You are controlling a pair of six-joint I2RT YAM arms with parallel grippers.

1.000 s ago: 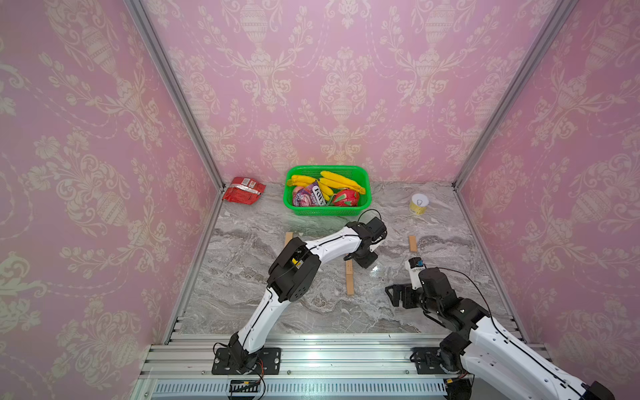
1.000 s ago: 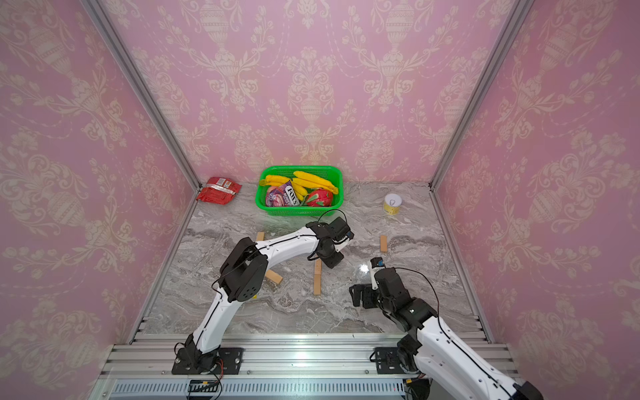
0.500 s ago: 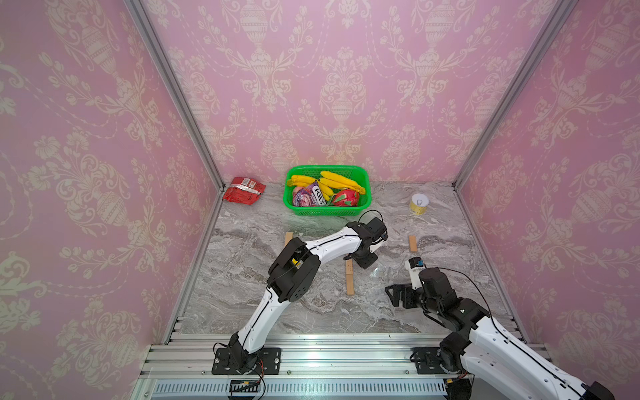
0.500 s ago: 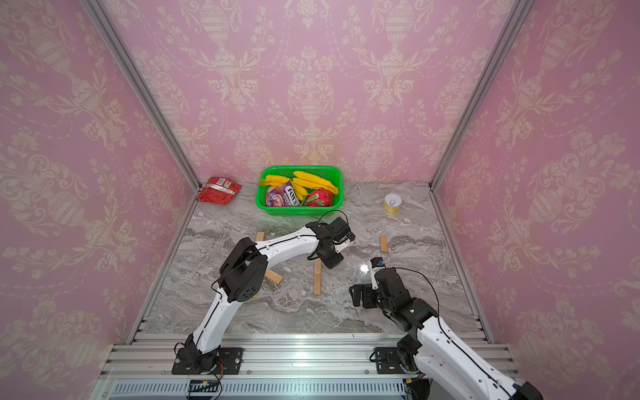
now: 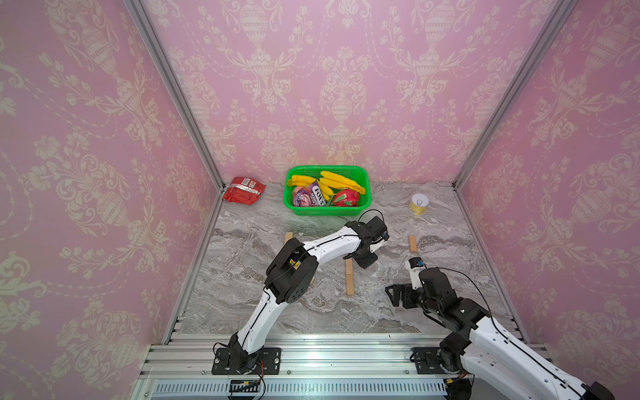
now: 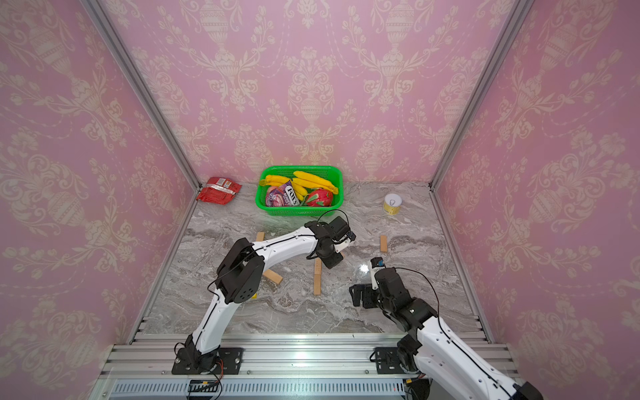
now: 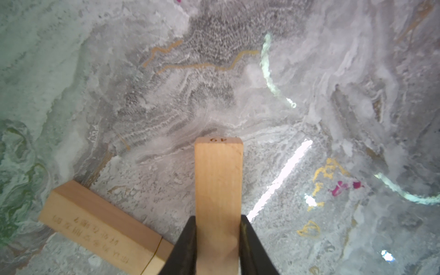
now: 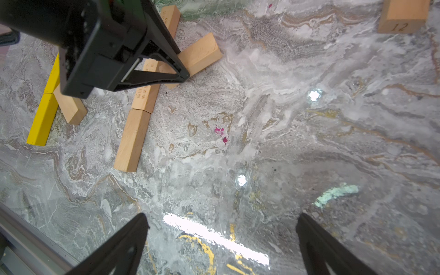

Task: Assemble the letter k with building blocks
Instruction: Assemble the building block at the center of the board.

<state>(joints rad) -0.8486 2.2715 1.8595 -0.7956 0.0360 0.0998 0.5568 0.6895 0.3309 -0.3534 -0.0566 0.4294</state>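
Note:
My left gripper (image 7: pixel 217 228) is shut on a tan wood building block (image 7: pixel 218 181) that sticks out ahead of the jaws, low over the marble. In the right wrist view this block (image 8: pixel 200 56) slants off the upper part of a straight stem of wood blocks (image 8: pixel 135 133); both top views show that stem (image 5: pixel 349 280) (image 6: pixel 317 280) just in front of the left gripper (image 5: pixel 367 258). Further left lie yellow blocks (image 8: pixel 44 114) with a slanted wood block (image 8: pixel 70 106), largely hidden under the left arm from above. My right gripper (image 8: pixel 221 238) (image 5: pixel 398 298) hangs open and empty over bare marble.
One loose wood block (image 5: pixel 412 243) (image 8: pixel 402 14) lies to the right and another (image 5: pixel 288 237) to the left behind the arm. At the back stand a green basket (image 5: pixel 363 204) of bananas and packets, a red packet (image 5: pixel 243 189) and a yellow can (image 5: pixel 419 203). Pink walls close three sides.
The left wrist has shifted very slightly with its block. The right arm and the blocks on the table have not moved.

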